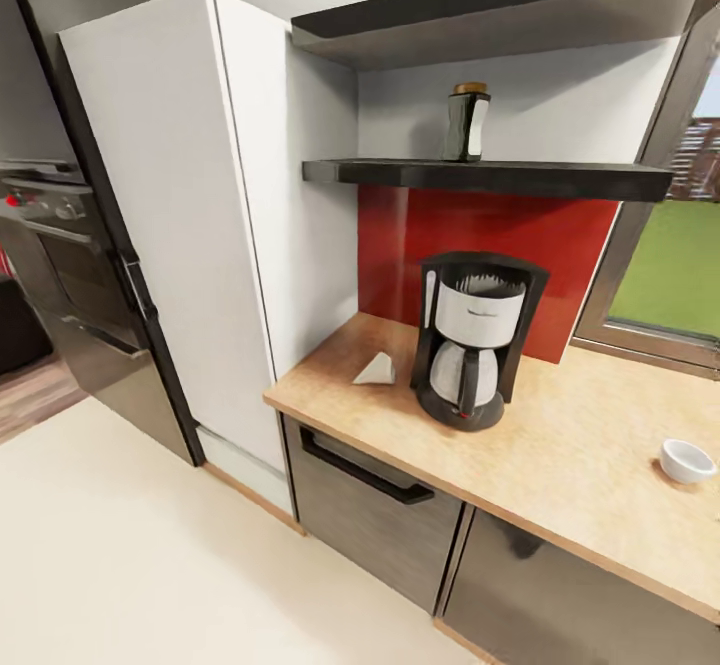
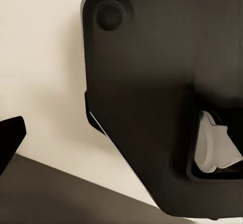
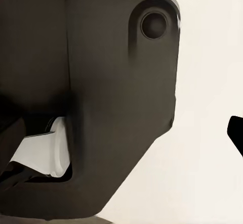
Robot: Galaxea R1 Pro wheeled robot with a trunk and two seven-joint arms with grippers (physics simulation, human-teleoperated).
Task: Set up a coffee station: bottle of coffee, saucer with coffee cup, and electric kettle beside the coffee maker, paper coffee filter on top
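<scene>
Looking along my left gripper's fingers, I see a broad dark grey moulded panel (image 2: pixel 147 82) with a round recess near one corner and a white curved part (image 2: pixel 215 148) set in a cut-out, all over a cream floor (image 2: pixel 40 57). A black sliver (image 2: pixel 10 138) cuts in at the frame's edge, and I cannot tell whether the left gripper is wide or narrow. My right gripper's camera faces a matching dark panel (image 3: pixel 101 82) with its own white insert (image 3: pixel 43 150) and a black sliver (image 3: pixel 237 133) at the edge; its spread is just as unreadable. Out ahead of both arms stands the long tan speckled countertop (image 1: pixel 590 445) over grey drawers with a black bar handle (image 1: pixel 365 470). On it the tall black drip coffee maker (image 1: pixel 475 340), with white band and glass carafe, sits upright near the red backsplash (image 1: pixel 440 235). The small white paper coffee filter (image 1: pixel 377 370) lies flat on the slab just beside the machine, on my left-arm side. A small white coffee cup (image 1: pixel 687 461) rests well apart on my right-arm side. Above the machine, the dark brown gold-capped bottle of coffee (image 1: pixel 466 125) stands on a black wall shelf (image 1: pixel 490 177). A tall white cabinet (image 1: pixel 170 215) rises left of the counter.
</scene>
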